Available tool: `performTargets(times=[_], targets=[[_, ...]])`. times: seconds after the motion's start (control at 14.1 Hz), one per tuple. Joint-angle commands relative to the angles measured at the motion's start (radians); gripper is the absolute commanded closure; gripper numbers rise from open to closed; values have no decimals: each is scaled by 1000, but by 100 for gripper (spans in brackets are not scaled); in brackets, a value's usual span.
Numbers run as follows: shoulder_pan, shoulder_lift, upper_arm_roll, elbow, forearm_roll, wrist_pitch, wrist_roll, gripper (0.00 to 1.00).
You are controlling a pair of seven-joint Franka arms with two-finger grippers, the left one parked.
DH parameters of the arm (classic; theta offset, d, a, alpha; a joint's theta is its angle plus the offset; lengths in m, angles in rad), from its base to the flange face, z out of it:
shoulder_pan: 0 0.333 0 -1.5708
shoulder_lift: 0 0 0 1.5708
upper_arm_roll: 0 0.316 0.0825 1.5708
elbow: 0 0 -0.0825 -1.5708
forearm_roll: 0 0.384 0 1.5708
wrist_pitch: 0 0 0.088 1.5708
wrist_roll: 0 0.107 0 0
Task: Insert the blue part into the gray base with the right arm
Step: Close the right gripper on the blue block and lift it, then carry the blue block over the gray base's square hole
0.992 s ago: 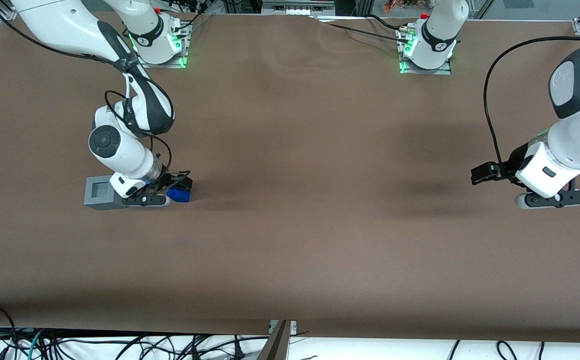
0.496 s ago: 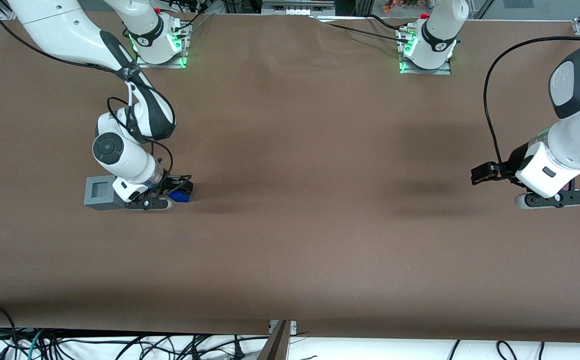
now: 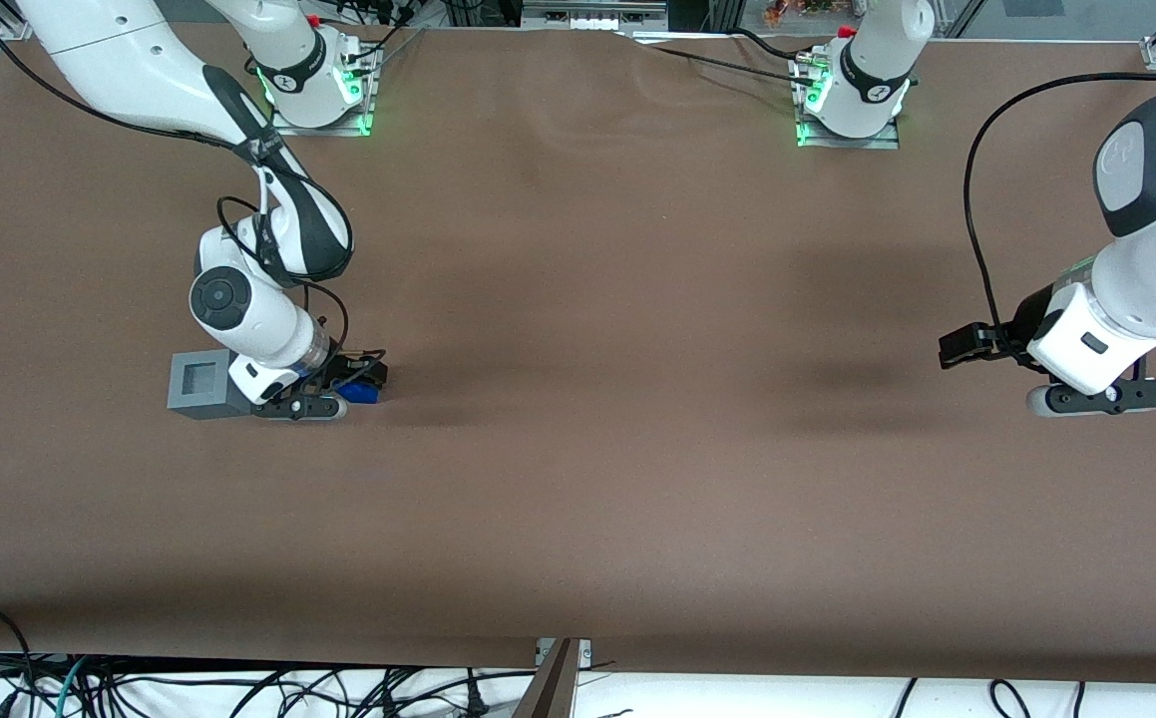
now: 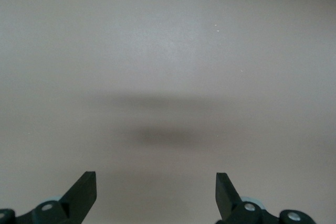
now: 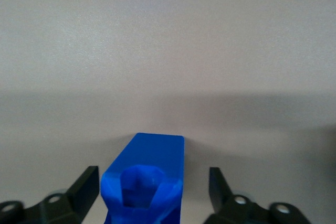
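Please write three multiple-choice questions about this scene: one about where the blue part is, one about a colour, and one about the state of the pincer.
1. Where is the blue part?
A. In the gray base's recess
B. On the table, between the pincer's fingers
C. Lifted above the gray base

2. What colour is the table surface?
A. Brown
B. White
C. Green

3. What is the state of the pincer?
A. Shut on the blue part
B. Shut on nothing
C. Open

Answers:
1. B: the wrist view shows it between the fingers.
2. A: the front view shows brown.
3. C: a gap shows on one side of the part.
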State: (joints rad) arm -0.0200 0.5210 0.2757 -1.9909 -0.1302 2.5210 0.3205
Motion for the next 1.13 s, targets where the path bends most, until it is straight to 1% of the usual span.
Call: performTargets(times=[0.0, 0.07, 0.35, 0.64, 0.92, 1.06], targets=[[6, 20, -3, 17, -28, 7, 28, 61], [6, 20, -3, 17, -28, 7, 28, 75], [6, 20, -3, 17, -29, 4, 26, 100], [3, 10, -9, 30, -32, -23, 14, 100], [0, -38, -9, 49, -37, -117, -1, 100], [-2, -76, -16, 70, -37, -195, -53, 100]])
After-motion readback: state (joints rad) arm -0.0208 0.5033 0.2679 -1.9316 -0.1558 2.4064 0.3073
